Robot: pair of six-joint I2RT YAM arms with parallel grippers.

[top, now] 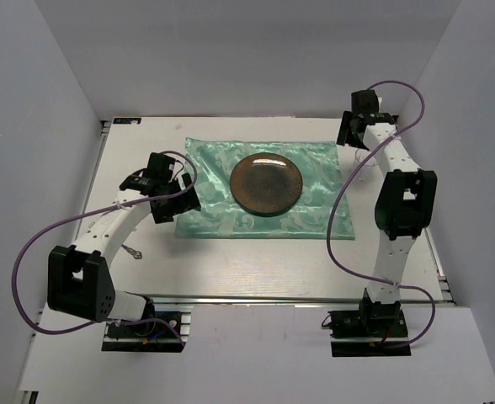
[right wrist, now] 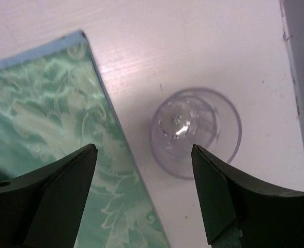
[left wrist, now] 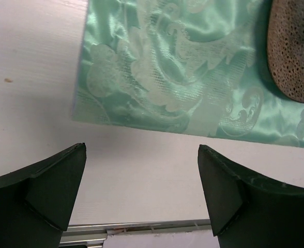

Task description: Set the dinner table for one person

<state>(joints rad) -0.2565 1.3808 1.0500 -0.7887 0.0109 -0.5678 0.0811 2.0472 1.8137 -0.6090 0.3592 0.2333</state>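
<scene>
The right hand (right wrist: pixel 144 150), jaws apart and empty, hangs over a clear glass (right wrist: pixel 196 132) just right of the green cloth (right wrist: pixel 43 103). The left hand (left wrist: pixel 141 147), wide open, hovers at the cloth's left edge. Under the cloth, the white table (top: pixel 231 269) runs lengthwise left to right.

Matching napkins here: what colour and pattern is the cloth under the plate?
Mint-green cloth with pale floral scrolls; the left wrist view shows it best.
</scene>
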